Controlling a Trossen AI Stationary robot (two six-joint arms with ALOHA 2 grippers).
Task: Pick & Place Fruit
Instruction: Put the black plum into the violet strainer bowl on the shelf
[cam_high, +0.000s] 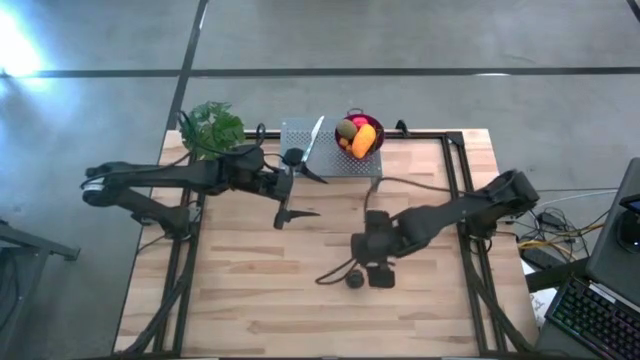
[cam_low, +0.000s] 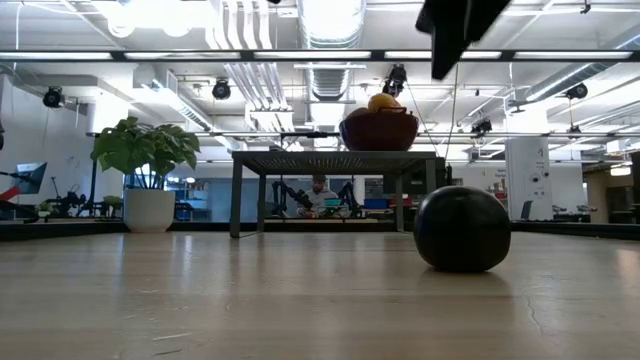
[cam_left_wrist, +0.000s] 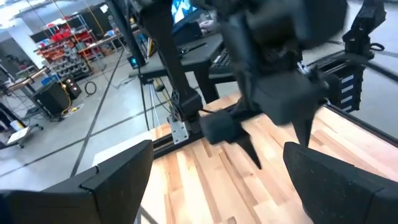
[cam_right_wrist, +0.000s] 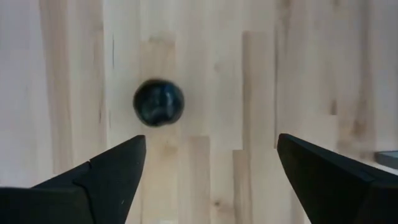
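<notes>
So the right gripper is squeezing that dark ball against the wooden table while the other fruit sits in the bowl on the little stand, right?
Not quite. The right gripper isn't squeezing the dark ball: its fingers are spread wide and the ball lies free on the table, clear of both, as the right wrist view shows. The rest holds: the other fruit sits in the bowl on the stand.

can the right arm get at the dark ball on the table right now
Probably yes. The right gripper hangs open just above the dark ball, which lies alone on bare wood with nothing between them.
</notes>
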